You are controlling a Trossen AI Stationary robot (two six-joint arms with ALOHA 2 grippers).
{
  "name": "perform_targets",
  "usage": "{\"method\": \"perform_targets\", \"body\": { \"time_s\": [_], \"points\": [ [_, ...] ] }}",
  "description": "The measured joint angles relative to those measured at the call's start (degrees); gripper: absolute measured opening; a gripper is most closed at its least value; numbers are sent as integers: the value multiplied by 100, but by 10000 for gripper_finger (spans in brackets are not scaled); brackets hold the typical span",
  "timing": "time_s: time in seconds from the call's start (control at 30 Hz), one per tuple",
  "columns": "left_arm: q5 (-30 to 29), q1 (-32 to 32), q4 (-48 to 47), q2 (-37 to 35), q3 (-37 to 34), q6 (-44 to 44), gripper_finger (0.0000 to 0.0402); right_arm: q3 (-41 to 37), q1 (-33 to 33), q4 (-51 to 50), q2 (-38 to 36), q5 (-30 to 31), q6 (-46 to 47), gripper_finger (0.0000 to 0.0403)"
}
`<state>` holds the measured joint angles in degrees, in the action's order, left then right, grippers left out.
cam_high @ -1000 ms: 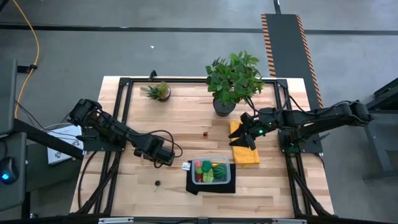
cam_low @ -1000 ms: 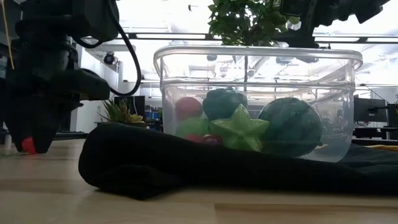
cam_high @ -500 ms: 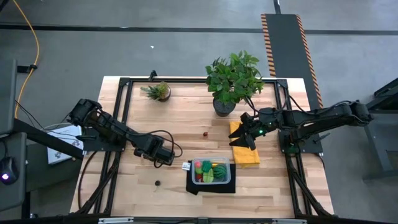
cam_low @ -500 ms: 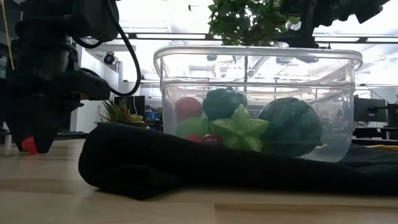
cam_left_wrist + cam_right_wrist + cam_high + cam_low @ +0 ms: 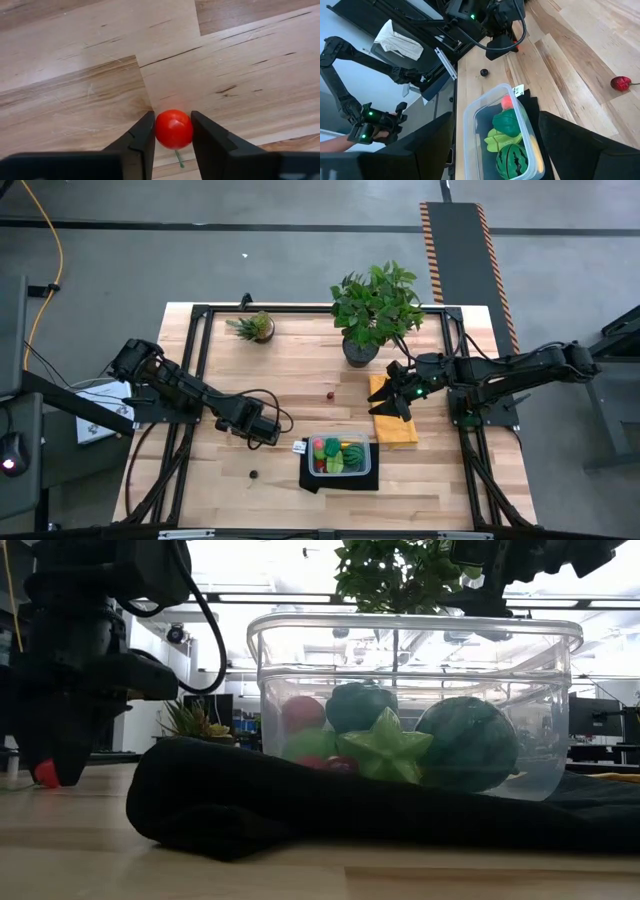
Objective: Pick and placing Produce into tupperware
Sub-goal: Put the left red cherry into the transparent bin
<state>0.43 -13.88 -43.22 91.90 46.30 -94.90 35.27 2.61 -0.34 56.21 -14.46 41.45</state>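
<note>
1. Down on the wooden table (image 5: 300,385), the left gripper (image 5: 172,135) has its two fingers (image 5: 142,142) pressed against either side of a small red tomato (image 5: 173,129), which sits on the wood between them.
2. Seen from above, that gripper (image 5: 268,435) is just beside the clear container (image 5: 340,457), on the side facing the left arm's base.
3. The container rests on a black mat (image 5: 340,478) and holds a dark green watermelon (image 5: 467,743), a green star-shaped fruit (image 5: 385,748), another dark green piece (image 5: 360,705) and a red piece (image 5: 302,712).
4. From table height, the tomato (image 5: 45,773) shows as a red spot at the tip of the left gripper, near the edge of the mat (image 5: 220,805).
5. A small dark berry (image 5: 253,474) lies on the wood near the container, on the same side as the left gripper.
6. A red piece with a stem (image 5: 330,394) lies on the wood between the container and the big potted plant (image 5: 375,305).
7. The right gripper (image 5: 400,395) hangs over a yellow cloth (image 5: 392,420), just beside the container, with its fingers spread wide and nothing between them.
8. A small potted plant (image 5: 255,327) stands well apart from the container, toward the far edge of the table.
</note>
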Motion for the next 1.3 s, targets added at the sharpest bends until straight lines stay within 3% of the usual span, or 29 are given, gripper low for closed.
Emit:
{"method": "perform_targets", "body": {
  "time_s": [1.3],
  "points": [
    [0, 0, 11, 0, 0, 9, 109, 0, -2, 2, 0, 0, 2, 282]
  ]
}}
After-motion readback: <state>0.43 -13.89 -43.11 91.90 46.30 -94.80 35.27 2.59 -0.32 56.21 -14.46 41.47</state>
